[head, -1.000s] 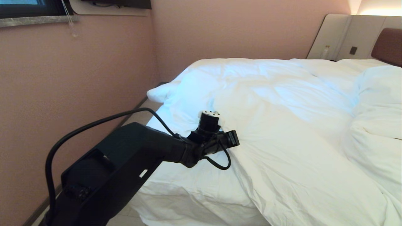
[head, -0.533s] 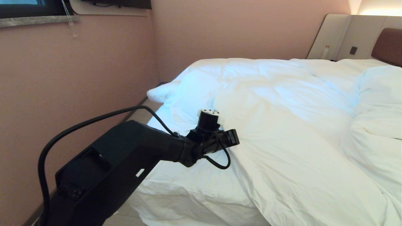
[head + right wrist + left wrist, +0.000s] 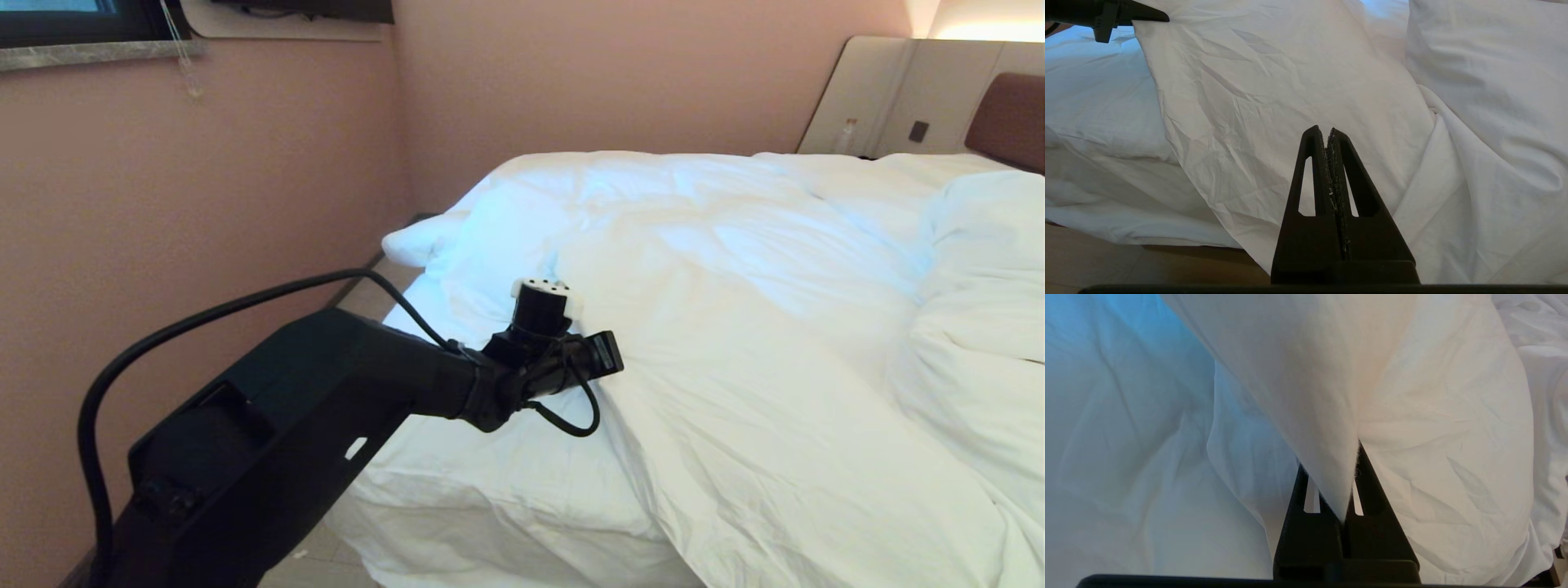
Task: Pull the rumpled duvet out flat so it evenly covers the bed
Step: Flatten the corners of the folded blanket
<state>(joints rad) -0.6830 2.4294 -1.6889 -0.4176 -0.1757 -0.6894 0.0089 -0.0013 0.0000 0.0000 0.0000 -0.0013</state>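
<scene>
The white duvet [image 3: 735,327] lies rumpled across the bed [image 3: 1011,114], with a folded-over flap running toward the near corner. My left gripper [image 3: 1331,457] is shut on the flap's corner, and the cloth rises in a taut cone from between the fingers. In the head view the left arm [image 3: 326,400] reaches in from the lower left to that corner; its fingertips are hidden by the wrist. The right wrist view shows the duvet [image 3: 1290,81] and the left gripper [image 3: 1161,17] at the flap's corner. My right gripper [image 3: 1327,130] hangs shut and empty near the bed's edge.
A pink wall [image 3: 204,204] runs close along the bed's left side, leaving a narrow strip of floor [image 3: 359,298]. A bunched white mound [image 3: 980,269] rises on the right. A small bottle [image 3: 847,132] stands beside the headboard. Wooden floor [image 3: 1126,253] shows below the bedding.
The left wrist has crept slightly upward with the duvet corner still gripped, and the arm's rear section has swung a little higher and leftward. The right arm has not moved.
</scene>
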